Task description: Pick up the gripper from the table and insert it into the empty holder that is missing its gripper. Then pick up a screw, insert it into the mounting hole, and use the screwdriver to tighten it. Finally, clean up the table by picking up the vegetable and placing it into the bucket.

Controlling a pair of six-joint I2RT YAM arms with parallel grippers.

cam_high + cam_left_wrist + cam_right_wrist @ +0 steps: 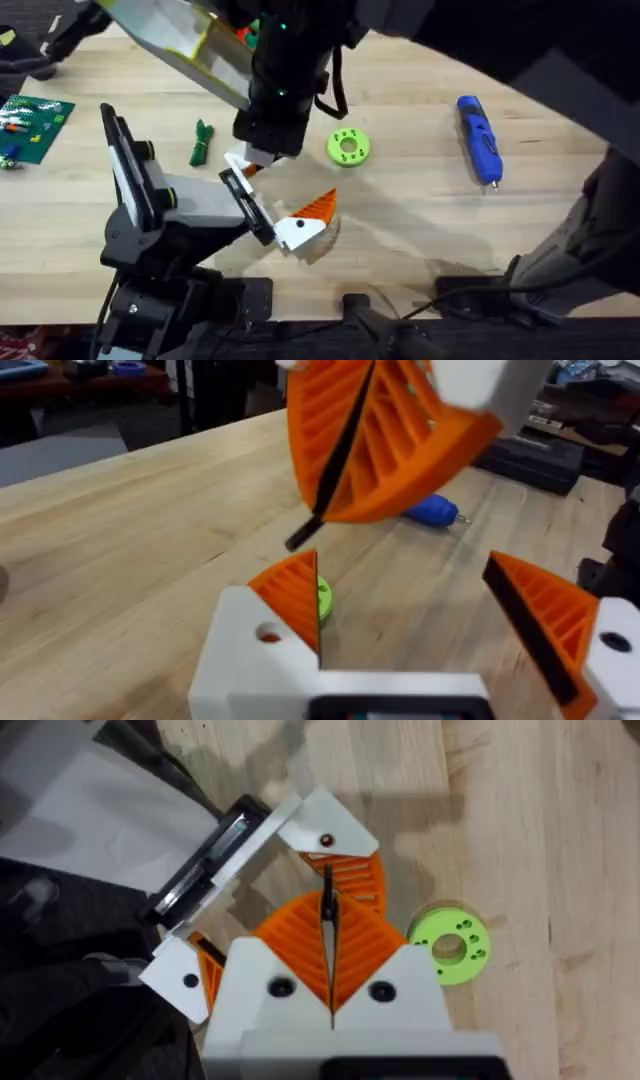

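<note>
At table centre, the left end effector (398, 560) sits low over the table (420, 215), fingers spread wide apart, nothing between them except the other arm's tip and the screw it holds.

- The gripper (295, 595): orange ribbed wedge on a white block, mounted as the far finger of the left end effector, at its 12 o'clock side seen from above. There is a small reddish hole in its white base; I can't tell if a screw is in it.
- The opposite finger (300, 228) is at the 6 o'clock side: same wedge shape, with a black dot on the white base.
- The right arm reaches across from the far side. The right end effector (328, 905) points down into the gap between those two fingers, closer to the gripper. Its orange pads are closed on a small black screw, which sticks out past their tips. I can't tell whether its tip touches the gripper.
- Screwdriver (479, 138): blue, lying flat on the table at roughly 2 o'clock from the end effectors, well apart from them. Its metal tip points toward the near edge.
- Vegetable (201, 142): dark green bundle lying on the table at 10 o'clock, near the left arm.
- Lime-green disc (348, 147) with holes: flat on the table at 1 o'clock, just beyond the gripper.
- Green circuit board (32, 125): at the 9 o'clock edge of the table.
</note>
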